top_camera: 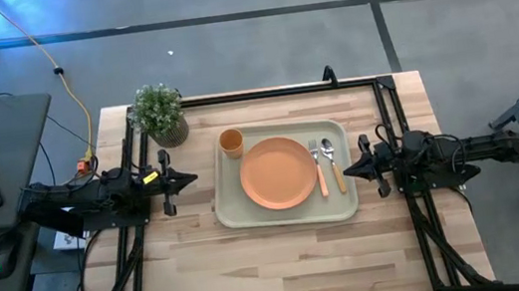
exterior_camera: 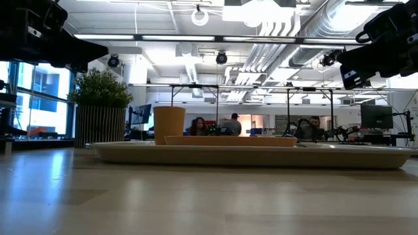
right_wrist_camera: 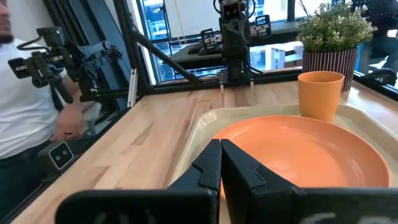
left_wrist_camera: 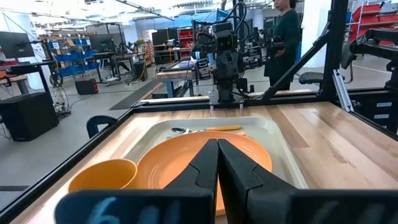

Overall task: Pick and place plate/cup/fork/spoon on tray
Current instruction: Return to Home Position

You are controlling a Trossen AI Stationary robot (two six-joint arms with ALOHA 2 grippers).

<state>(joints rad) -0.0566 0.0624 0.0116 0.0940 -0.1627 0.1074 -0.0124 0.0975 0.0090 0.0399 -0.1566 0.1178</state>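
Four task items are loaded on the tray: one plate, one cup, one fork and one spoon. The tray lies on the wooden desk, between the two arms. The plate sits at the tray's centre. The cup stands upright in the tray corner nearest the potted plant, just beside the plate. Fork and spoon lie side by side along the tray edge nearest the right arm, fork next to the plate, spoon outside it.

The left end effector hangs above the desk on the tray's left, fingers pressed together and holding nothing. The right end effector is positioned at the tray's right rim, fingers likewise pressed together and empty.

Judgement: placement appears complete, and the step in hand is the parked pose. To perform it well, keep both arms level and clear of the tray rim. Move the right arm straight back from the tray so it does not pass over the cutlery beside it.

Other counts: one tray, one potted plant, two arms.
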